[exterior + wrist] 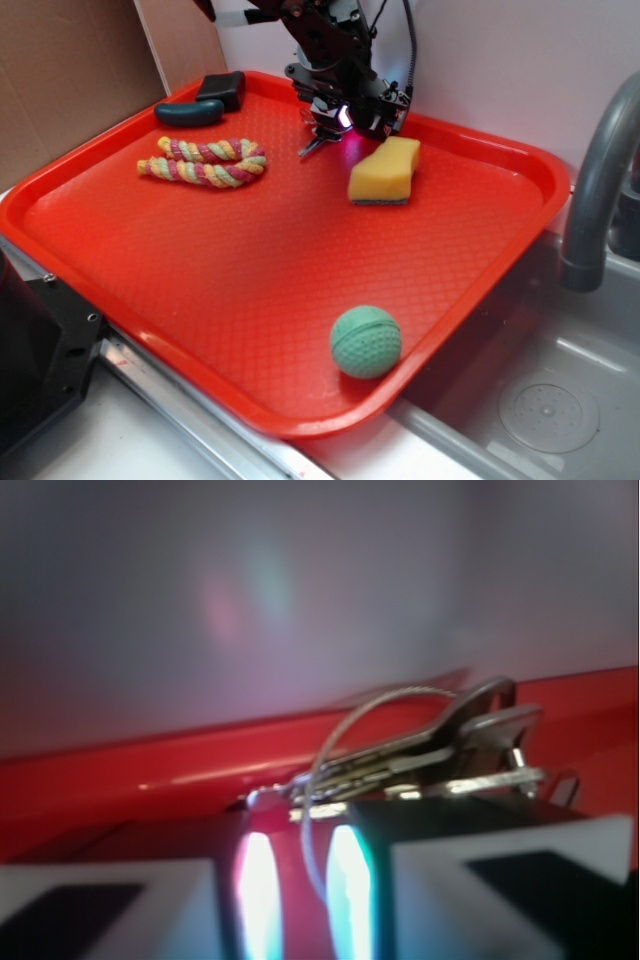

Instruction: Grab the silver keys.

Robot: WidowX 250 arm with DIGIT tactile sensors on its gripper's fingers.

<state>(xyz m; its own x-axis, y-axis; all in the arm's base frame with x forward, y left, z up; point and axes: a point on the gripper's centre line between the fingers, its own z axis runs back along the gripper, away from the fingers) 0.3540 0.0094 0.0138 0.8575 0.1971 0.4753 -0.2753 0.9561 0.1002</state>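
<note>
A: Lying flat at the far side of the red tray (150,250): silver keys (430,750), long axis crosswise, directly ahead of the fingertips.

B: Gripper (325,125)?

A: Straddling the wire ring, jaws parted by a narrow gap; not clamped yet. Yellow sponge (385,170) just beside.

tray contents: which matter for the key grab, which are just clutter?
In play:
- silver keys, right at the tool near the tray's back edge
- tool

Clutter:
- yellow sponge
- braided rope toy
- green ball
- dark teal and black item
- red tray
- grey faucet
</note>
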